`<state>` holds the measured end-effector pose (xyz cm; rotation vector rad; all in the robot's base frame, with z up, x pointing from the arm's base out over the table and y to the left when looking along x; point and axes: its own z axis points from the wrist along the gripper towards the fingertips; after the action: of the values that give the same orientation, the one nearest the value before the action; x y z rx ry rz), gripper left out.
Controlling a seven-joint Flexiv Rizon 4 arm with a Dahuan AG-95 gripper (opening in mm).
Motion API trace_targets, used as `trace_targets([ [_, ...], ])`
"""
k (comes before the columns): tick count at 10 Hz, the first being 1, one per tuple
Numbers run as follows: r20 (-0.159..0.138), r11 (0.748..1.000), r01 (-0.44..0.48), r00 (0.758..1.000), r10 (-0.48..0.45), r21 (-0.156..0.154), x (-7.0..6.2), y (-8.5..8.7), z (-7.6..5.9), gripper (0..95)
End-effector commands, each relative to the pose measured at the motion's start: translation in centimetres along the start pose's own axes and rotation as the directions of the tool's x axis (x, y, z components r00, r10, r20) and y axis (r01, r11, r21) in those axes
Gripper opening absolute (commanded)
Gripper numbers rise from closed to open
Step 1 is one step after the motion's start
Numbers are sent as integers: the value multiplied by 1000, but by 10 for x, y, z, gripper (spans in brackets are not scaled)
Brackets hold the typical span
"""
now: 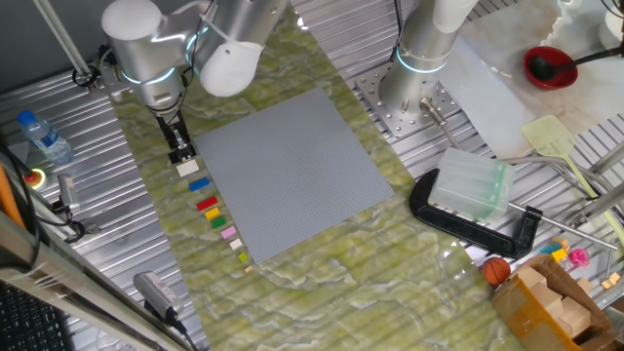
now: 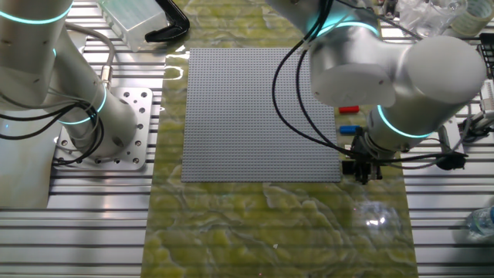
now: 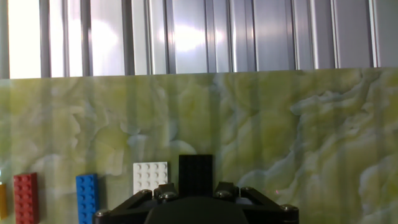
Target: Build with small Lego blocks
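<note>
The small Lego blocks lie in a row on the green marbled mat, left of the grey baseplate (image 1: 292,175): white (image 1: 187,168), blue (image 1: 199,183), red (image 1: 206,203), yellow (image 1: 216,221) and pink (image 1: 230,234). My gripper (image 1: 179,148) is down at the far end of this row. In the hand view a black block (image 3: 195,169) sits between my fingers, which are open wider than the block. Beside it lie the white block (image 3: 150,176), the blue block (image 3: 87,196) and the red block (image 3: 25,196). The other fixed view shows my gripper (image 2: 361,166) near the red block (image 2: 349,110) and the blue block (image 2: 349,130).
A second arm's base (image 1: 421,68) stands behind the baseplate. A black clamp holding a clear box (image 1: 473,190) lies to the right. A water bottle (image 1: 44,136) sits on the ribbed metal table (image 1: 97,214) and a red bowl on a pale marbled sheet.
</note>
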<state>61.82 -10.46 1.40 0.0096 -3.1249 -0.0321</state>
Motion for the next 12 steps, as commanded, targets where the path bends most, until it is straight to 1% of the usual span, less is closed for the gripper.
trace_targets([
  [1, -13, 1000, -10, 1000, 10, -2, 0, 0, 2, 380],
  [3, -8, 1000, -14, 1000, 14, 0, -1, 0, 4, 380],
  [7, 2, 999, -33, 999, 33, 6, 2, -1, 5, 380],
  [10, 10, 999, -40, 999, 40, 6, 0, -1, 7, 380],
  [12, 9, 999, -40, 999, 40, 6, 0, 0, 7, 380],
])
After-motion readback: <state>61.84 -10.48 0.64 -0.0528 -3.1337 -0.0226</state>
